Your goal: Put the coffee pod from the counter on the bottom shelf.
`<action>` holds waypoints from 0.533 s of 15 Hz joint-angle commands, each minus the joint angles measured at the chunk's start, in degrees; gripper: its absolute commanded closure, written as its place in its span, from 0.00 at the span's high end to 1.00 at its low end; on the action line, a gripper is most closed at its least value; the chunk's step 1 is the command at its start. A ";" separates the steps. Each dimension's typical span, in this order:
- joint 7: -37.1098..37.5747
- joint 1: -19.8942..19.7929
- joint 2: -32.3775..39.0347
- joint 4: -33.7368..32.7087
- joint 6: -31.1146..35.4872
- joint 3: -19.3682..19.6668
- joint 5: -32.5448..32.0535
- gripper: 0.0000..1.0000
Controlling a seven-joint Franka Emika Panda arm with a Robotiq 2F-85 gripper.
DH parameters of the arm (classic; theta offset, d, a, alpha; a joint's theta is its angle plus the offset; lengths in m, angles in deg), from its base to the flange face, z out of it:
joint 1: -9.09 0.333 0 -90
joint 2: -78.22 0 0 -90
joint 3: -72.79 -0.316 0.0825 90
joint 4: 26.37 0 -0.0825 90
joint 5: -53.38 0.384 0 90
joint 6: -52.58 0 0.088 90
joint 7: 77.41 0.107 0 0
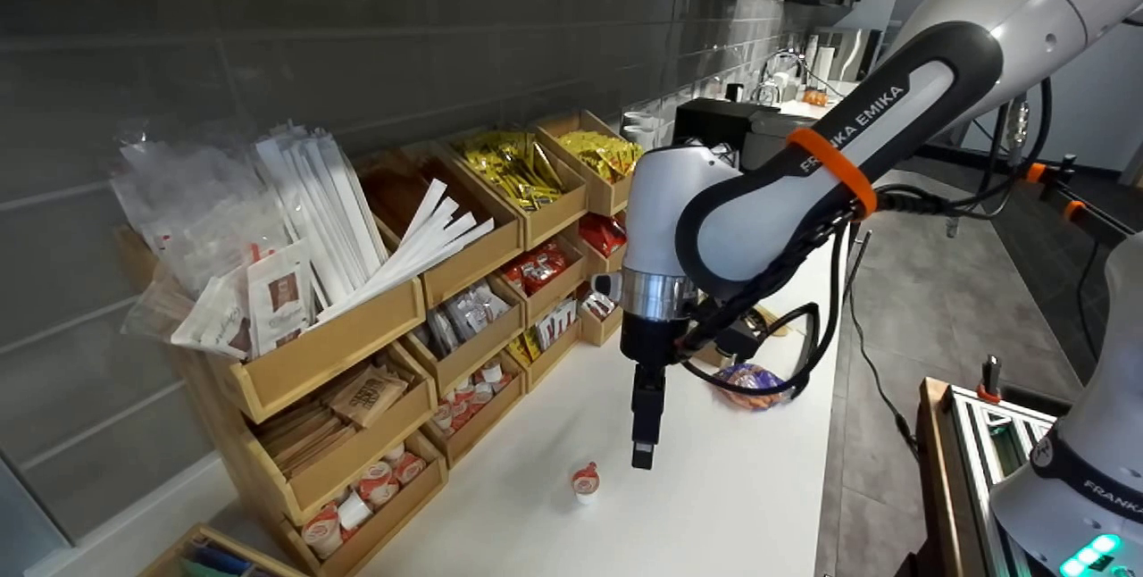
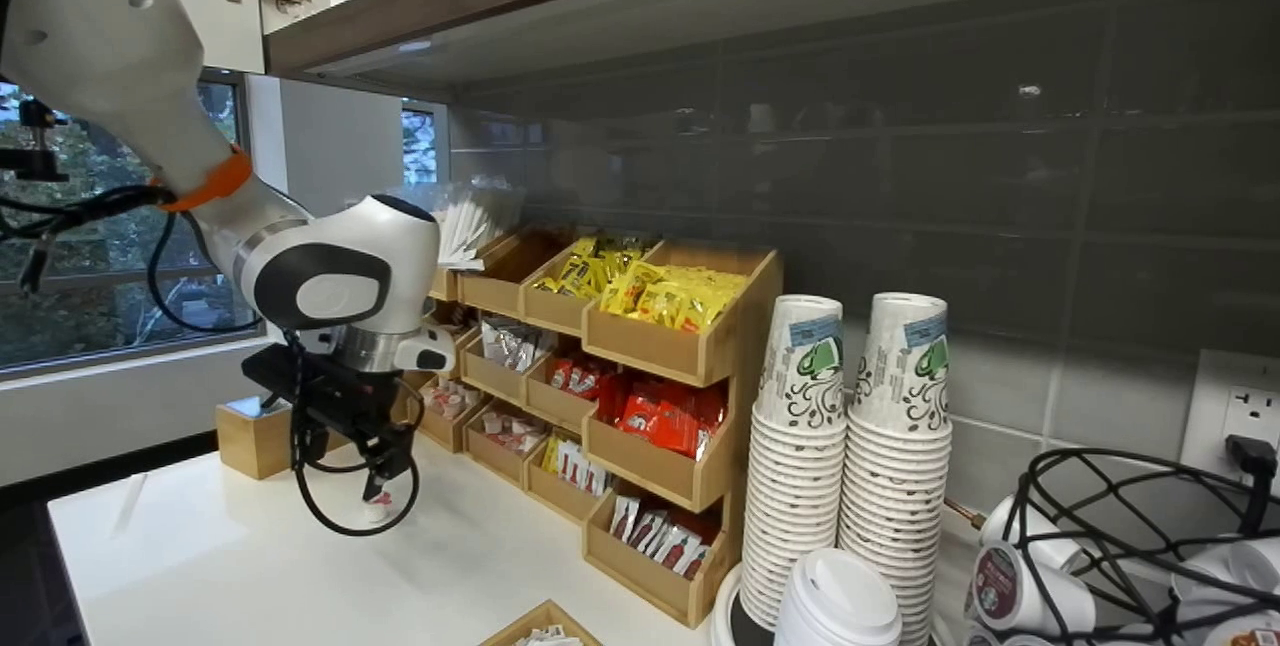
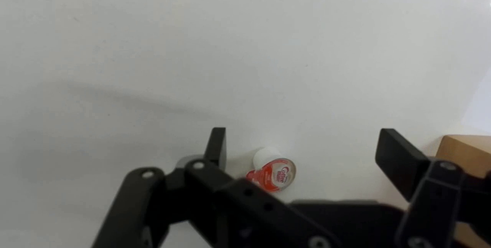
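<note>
The coffee pod (image 1: 585, 482), small and white with a red-marked lid, stands on the white counter (image 1: 714, 505). It also shows in the other views (image 2: 380, 504) (image 3: 282, 175). My gripper (image 1: 643, 454) is open and empty above the counter, close to the pod. In the wrist view the pod lies between the spread fingers (image 3: 301, 140), nearer the left finger and apart from both; part of its tab is hidden by the gripper. The bottom shelf (image 1: 400, 514) of the light-wood rack holds similar pods and packets; it also shows in an exterior view (image 2: 635, 568).
The rack's upper tiers (image 1: 348, 358) overhang with straws and packets. Paper cup stacks (image 2: 797, 486) and a black wire basket (image 2: 1110, 506) stand beyond the rack. A small wooden box (image 2: 256, 441) and a purple-orange bag (image 1: 750, 385) are on the counter.
</note>
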 commanded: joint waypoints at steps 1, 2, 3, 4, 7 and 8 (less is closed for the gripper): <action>-2.36 -3.13 3.23 -0.99 2.90 -1.80 3.41 1.00; -3.02 -3.81 4.18 -1.23 3.51 -2.10 3.97 1.00; -3.68 -4.46 4.84 -1.46 3.84 -2.45 4.58 1.00; -4.93 -5.21 5.80 -1.85 4.48 -2.89 5.27 1.00; -8.29 -7.28 8.35 -3.29 5.93 -4.40 6.93 1.00; -9.31 -7.90 9.30 -3.90 6.51 -4.92 7.36 0.97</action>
